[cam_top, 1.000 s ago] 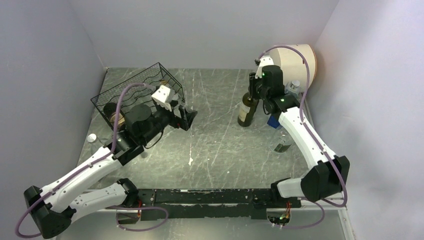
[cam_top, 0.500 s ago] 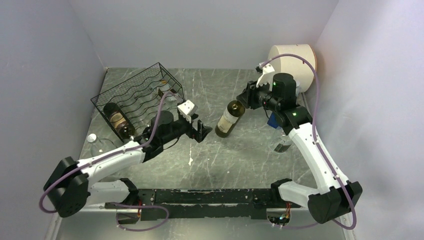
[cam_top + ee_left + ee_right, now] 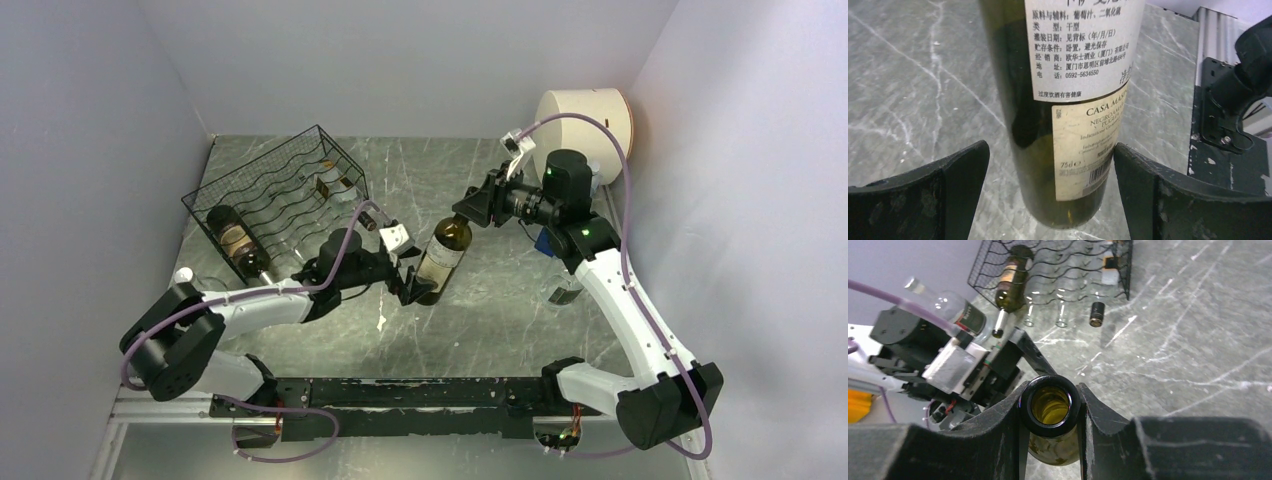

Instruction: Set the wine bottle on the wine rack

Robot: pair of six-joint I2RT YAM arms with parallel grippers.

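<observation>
Wine bottle point(image 3: 440, 262) swung leftward; right hand point(image 3: 1050, 407) clamps its neck; left hand point(image 3: 1051, 162), apart, flanks its label point(image 3: 1083, 50), legible wrist-side only.

Overhead camera looks down; both close wrist cameras share the wine bottle point(image 3: 1068, 125).

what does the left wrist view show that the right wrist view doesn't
Only the left wrist view: the wine bottle from the side, its paper labels with printed text and a barcode, and its lower body between the open left fingers, gaps on both sides. Only the right wrist view: the bottle's open mouth clamped by the right fingers, plus the wine rack with bottles in it. Both: the same dark green bottle and the grey marbled table.
</observation>
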